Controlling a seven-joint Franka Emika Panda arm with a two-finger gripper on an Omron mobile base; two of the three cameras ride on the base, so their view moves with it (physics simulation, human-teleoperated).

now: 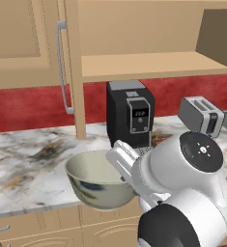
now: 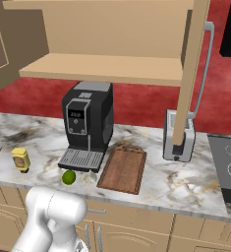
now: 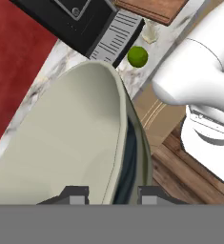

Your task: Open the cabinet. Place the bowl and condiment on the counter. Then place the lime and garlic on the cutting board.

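**Bowl clamped by its rim above the counter's front edge**

The gripper (image 3: 112,194) is clamped on the bowl (image 1: 99,179): in the hand view the two dark fingertips (image 3: 74,194) sit either side of the rim, one inside the pale interior, one against the dark outer wall. In the left base view the white arm covers the bowl's right side and the hand itself is hard to make out behind the wrist. The bowl is held in the air above the front edge of the counter (image 1: 23,159), part of it hanging past the edge.

Cabinet (image 1: 134,43) is open, shelf bare where visible. One door (image 1: 72,67) stands edge-on w/ its long silver handle (image 1: 62,67); the upper part is cut off by the frame top.

Right base view: the bowl is just a sliver at the left edge. The yellow bottle (image 2: 20,159) stands upright on the counter, near that sliver. The lime (image 2: 69,177) lies on the marble just in front of the coffee machine (image 2: 89,118) tray, not on the cutting board (image 2: 123,168). Between lime and board is a small pale lump (image 2: 90,176), prob. the garlic but too small and washed out to be sure. Board lies flat, nothing on it. Toaster (image 2: 178,140) is half hidden behind the other open door (image 2: 190,74). Stovetop (image 2: 227,167) cut off at right.
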